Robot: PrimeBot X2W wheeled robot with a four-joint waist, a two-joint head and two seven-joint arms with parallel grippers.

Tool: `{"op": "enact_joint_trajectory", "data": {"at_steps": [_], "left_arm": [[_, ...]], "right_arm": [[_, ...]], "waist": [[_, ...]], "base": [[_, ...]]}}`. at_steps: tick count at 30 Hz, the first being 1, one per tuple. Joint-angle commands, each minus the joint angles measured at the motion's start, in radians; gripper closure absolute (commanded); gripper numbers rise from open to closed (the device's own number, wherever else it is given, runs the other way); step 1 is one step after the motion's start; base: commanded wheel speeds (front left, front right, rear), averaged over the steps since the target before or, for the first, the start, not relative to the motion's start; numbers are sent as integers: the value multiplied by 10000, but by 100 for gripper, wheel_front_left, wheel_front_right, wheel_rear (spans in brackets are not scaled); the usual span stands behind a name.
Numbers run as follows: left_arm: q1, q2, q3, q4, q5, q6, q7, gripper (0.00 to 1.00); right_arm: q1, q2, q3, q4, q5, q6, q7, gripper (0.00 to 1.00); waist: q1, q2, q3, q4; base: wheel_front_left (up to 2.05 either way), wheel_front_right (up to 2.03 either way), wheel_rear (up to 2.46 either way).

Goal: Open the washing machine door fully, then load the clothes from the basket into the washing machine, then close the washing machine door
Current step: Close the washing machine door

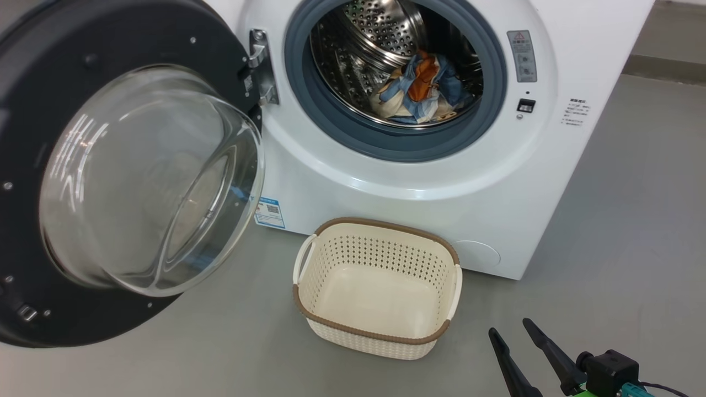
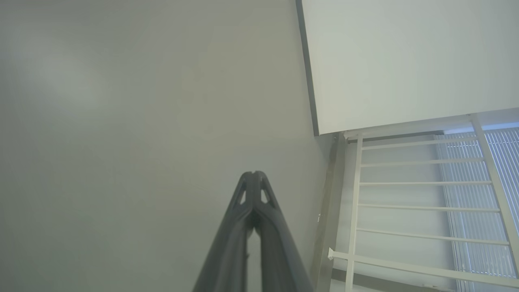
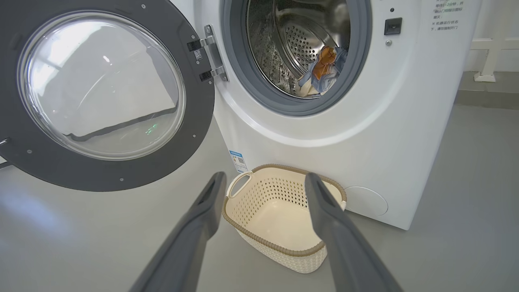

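The white washing machine [image 1: 441, 182] [image 3: 397, 121] has its round black door [image 1: 33, 231] [image 3: 194, 134] swung wide open to the left. Light blue, orange and cream clothes [image 1: 422, 91] [image 3: 324, 71] lie inside the steel drum. The cream basket [image 1: 380, 336] [image 3: 279, 243] stands on the floor in front of the machine with nothing in it. My right gripper [image 1: 510, 328] [image 3: 265, 178] is open and holds nothing, low at the right and short of the basket. My left gripper [image 2: 253, 174] is shut with nothing between its fingers, pointing at grey floor away from the machine.
Grey floor [image 1: 634, 231] runs around the machine and basket. The open door juts out over the floor on the left. In the left wrist view a white panel [image 2: 405, 61] and a white railing [image 2: 405, 202] stand beside the floor.
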Motion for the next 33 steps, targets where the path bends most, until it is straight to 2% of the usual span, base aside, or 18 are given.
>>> {"op": "enact_joint_trajectory", "data": {"at_steps": [1, 14, 22, 33], "left_arm": [[-282, 565, 55, -362, -88, 71, 127, 100], [-927, 466, 219, -977, -1015, -159, 1366, 100], [-1403, 613, 2, -834, -1185, -131, 1860, 100], [-1771, 644, 95, -559, -1593, -404, 2282, 100]], "right_arm": [[-395, -173, 246, -192, -37, 16, -49, 0], [-455, -188, 250, -172, -11, 16, -49, 0], [-512, -157, 267, -169, -9, 16, -49, 0], [-508, -208, 240, -180, -7, 16, -49, 0]], "waist": [[0, -1, 54, -112], [0, -1, 155, -491], [0, -1, 184, -611], [0, -1, 188, -933]], "base": [[0, 0, 0], [0, 0, 0], [0, 0, 0], [0, 0, 0]]}}
